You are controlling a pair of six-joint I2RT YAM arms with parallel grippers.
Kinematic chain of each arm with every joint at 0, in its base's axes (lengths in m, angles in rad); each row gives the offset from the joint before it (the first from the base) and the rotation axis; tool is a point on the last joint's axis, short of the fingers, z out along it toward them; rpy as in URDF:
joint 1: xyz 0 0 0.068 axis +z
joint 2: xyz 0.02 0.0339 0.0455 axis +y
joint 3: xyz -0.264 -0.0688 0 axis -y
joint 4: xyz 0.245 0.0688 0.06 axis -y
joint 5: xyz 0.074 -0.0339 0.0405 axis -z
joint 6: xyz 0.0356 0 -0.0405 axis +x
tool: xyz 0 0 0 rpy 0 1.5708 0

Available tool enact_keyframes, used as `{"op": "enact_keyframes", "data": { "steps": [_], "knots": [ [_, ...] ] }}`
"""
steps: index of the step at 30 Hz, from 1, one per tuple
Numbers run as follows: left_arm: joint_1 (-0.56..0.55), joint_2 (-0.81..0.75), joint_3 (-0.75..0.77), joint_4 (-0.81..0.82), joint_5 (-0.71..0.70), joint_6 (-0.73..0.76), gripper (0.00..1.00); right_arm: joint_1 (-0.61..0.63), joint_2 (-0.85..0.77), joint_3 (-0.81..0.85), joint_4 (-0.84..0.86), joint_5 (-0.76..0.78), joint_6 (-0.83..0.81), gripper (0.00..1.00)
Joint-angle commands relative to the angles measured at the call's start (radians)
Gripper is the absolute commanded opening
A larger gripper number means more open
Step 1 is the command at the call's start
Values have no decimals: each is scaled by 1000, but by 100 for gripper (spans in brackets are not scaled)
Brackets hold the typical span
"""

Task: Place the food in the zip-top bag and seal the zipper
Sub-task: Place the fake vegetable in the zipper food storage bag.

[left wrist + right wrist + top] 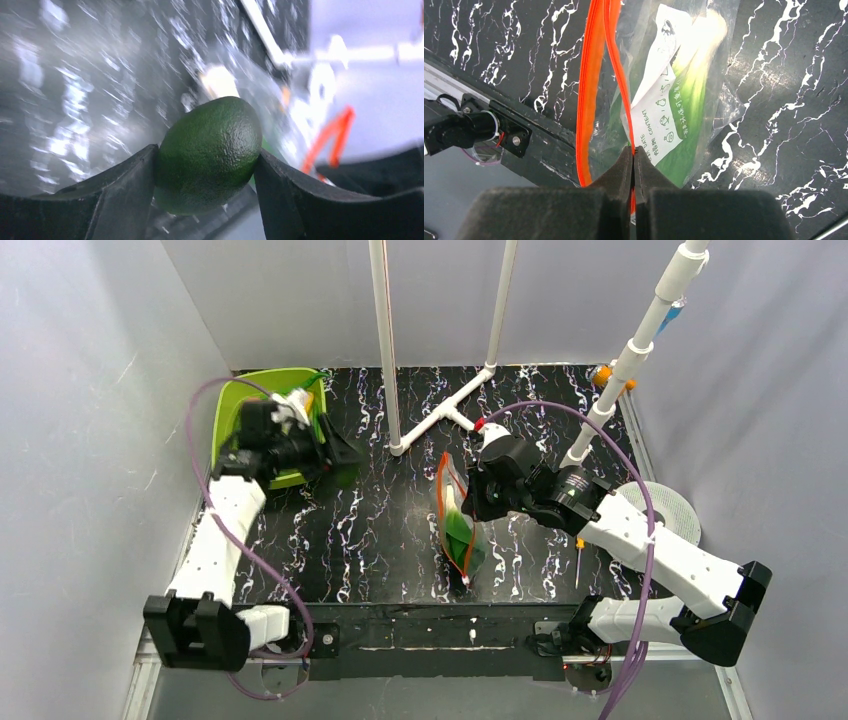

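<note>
Left end effector point(206, 155) is clamped on the fruit point(212, 135) — one pad on each flank, the round green body bulging up between them. It sits deep in the jaws, which looks like a sound hold for something that could roll or squirt out. From above, that arm hangs at the far-left corner of the worktop point(380, 540), right by the green bin point(235, 410). The backdrop in its wrist camera is too blurred to read.

Over to the right end effector point(633, 155): pads pressed together on one lip of the zipper point(591, 75), pinching the orange strip. The other lip bows away from it, so the mouth gapes. That is surely the point of the grip, holding the bag point(719, 75) up and open so the other arm has a slot to drop into. The bag stands mid-worktop, somewhat toward the near edge, its mouth turned toward the left arm.

Already inside are the greens point(689, 100), white stalk and leaf pressed against the clear plastic beside a printed card point(659, 110). What else may lie in there I cannot tell.

My read is that loading is partway and the zipper is not yet sealed. The fruit has to cross the worktop and enter that narrow gap cleanly. If it clips the free lip, the slack bag could fold or tug out of the pinch.
</note>
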Motion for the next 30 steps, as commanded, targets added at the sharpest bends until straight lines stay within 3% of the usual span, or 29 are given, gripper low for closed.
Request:
{"op": "enact_keyframes", "data": {
  "steps": [1, 5, 8, 13, 18, 25, 30],
  "knots": [
    [-225, -202, -232, 234, 199, -374, 15, -5, -16, 21, 56, -13, 24, 1],
    [-421, -412, -439, 587, 87, -712, 18, -6, -27, 8, 61, -20, 36, 1],
    [-551, -437, -435, 638, 7, -747, 20, -6, -31, 6, 72, -26, 46, 1],
    [-769, -352, -427, 751, -73, -721, 20, -7, -35, 24, 103, -68, 74, 1],
    [-805, -286, -432, 811, -110, -723, 18, -8, -56, 45, 122, -88, 118, 1],
    [-806, -257, -352, 530, -252, -652, 21, -8, -91, 26, 147, -116, 150, 1],
    [-804, -236, -367, 533, -285, -666, 27, -8, -94, 11, 156, -142, 159, 1]
  ]
}}
